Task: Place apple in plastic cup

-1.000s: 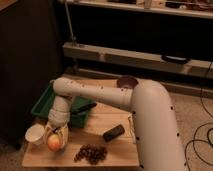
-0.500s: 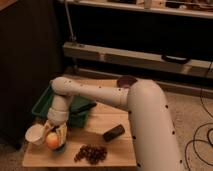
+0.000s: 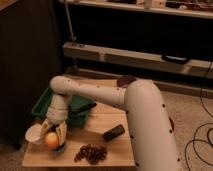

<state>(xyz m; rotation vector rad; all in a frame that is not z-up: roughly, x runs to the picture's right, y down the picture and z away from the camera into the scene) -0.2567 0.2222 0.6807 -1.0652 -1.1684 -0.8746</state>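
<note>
The apple (image 3: pixel 51 140), yellow-orange with a reddish side, is near the front left corner of the wooden table (image 3: pixel 107 120). My gripper (image 3: pixel 53 134) points down over it, its fingers on either side of the fruit, open. Just under the apple shows a small bluish rim, the plastic cup (image 3: pixel 60 148), mostly hidden by the apple and the gripper. The apple sits at or in the cup's mouth; I cannot tell how deep.
A wider white cup (image 3: pixel 34 134) stands touching-close to the left of the apple. A green tray (image 3: pixel 44 102) lies behind it under the arm. Dark grapes (image 3: pixel 91 153) lie at the front edge, and a dark block (image 3: pixel 114 132) to their right. A dark cabinet stands on the left.
The arm has shifted slightly over the front left corner. The apple stays between the fingers at nearly the same spot.
</note>
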